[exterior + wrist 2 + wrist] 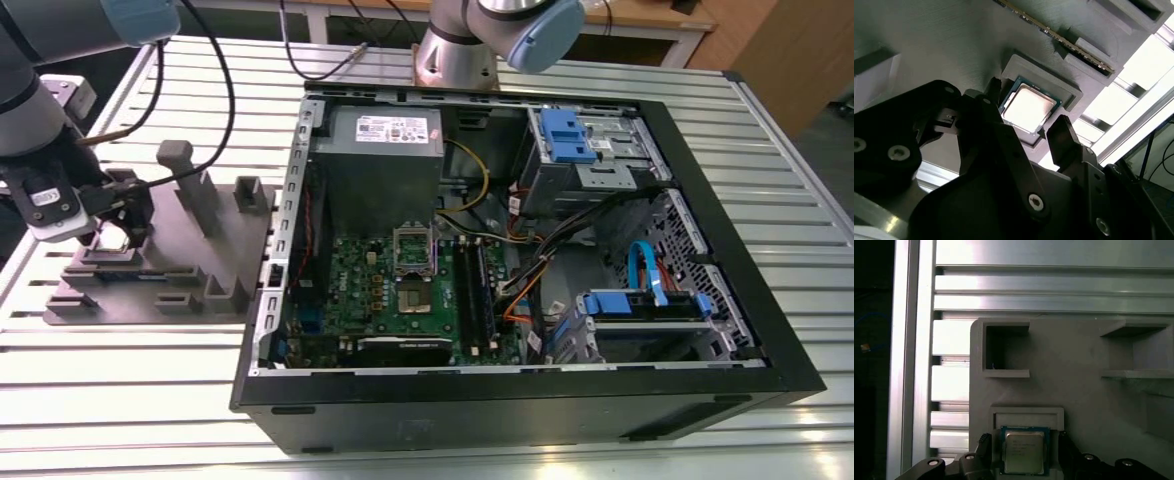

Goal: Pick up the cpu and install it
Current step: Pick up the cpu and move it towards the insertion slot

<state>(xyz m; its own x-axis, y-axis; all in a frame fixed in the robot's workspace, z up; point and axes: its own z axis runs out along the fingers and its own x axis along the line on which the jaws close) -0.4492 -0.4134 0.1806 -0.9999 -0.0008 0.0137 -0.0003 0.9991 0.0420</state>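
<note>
**Cpu [1024,452] in fixture pocket, gripper [1028,112] spread either side**

Lying flat, silver top up, in a shallow square pocket of the grey fixture [220,265], as seen in both wrist views. Flanked by two black fingers [1061,135], one on each opposite side, held apart with a gap to the cpu's edges, pinching nothing. Just beside the pocket, along a slot: a long memory stick [1054,36]. Under the fixture, the slatted metal table [134,400]. At the exterior view's right, the open computer case [534,400]. Inside it, well apart from the cpu, the motherboard socket [411,265].
</note>
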